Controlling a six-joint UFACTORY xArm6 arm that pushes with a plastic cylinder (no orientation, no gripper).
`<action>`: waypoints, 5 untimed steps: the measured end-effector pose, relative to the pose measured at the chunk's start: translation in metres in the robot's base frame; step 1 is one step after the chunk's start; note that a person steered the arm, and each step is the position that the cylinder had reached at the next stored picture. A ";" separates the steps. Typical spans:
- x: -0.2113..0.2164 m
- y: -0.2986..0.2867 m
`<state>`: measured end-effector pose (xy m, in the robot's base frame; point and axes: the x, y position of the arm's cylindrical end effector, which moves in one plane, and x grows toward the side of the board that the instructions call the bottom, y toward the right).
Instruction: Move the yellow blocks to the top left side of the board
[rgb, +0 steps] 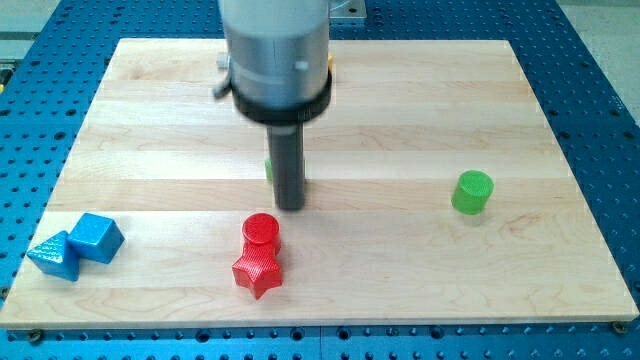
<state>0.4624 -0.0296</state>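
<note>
My tip (290, 206) rests on the wooden board (420, 110) near its middle. The arm's grey body fills the view's top centre. A thin yellow sliver (331, 64) shows at the right edge of that body; the rest of any yellow block is hidden behind it. A green block (268, 170) peeks out just left of the rod, mostly hidden. A red cylinder (261, 229) lies just below and left of my tip, apart from it, and it touches a red star (258, 271) below it.
A green cylinder (471, 191) stands at the view's right. A blue cube (97, 237) and a blue triangular block (55, 255) sit together at the bottom left corner. Blue perforated table surrounds the board.
</note>
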 end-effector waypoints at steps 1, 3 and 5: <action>-0.087 0.011; -0.175 0.081; -0.193 -0.085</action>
<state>0.2698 -0.1150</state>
